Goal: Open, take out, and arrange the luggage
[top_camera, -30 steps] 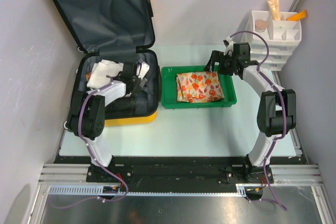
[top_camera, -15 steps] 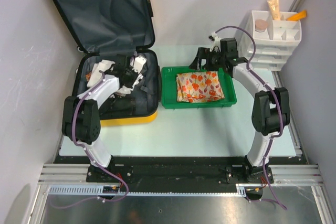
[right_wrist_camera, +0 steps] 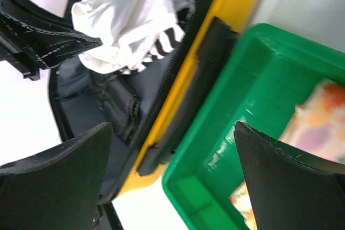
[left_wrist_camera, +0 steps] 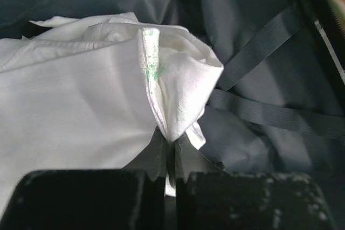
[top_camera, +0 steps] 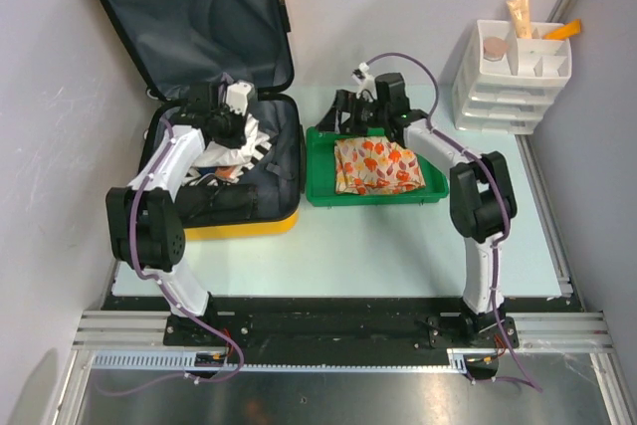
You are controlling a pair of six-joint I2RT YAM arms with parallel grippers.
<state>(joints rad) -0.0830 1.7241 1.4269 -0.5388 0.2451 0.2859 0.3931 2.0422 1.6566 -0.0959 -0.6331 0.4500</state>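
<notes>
Left gripper (left_wrist_camera: 170,145), jaws clamped on a fold of crumpled white cloth (left_wrist_camera: 81,95), reaches on an outstretched arm into the small yellow hard-shell luggage (top_camera: 244,224). The luggage lies open at the left edge of the pale table (top_camera: 328,246), lid upright. Just beside its right rim sits a green plastic tray (top_camera: 320,191) holding a folded orange-flowered fabric bundle (top_camera: 378,164). Right gripper (top_camera: 343,111), jaws spread wide and empty, hovers over the tray's far-left corner. A white compartmented organizer (top_camera: 513,87) stands far right.
</notes>
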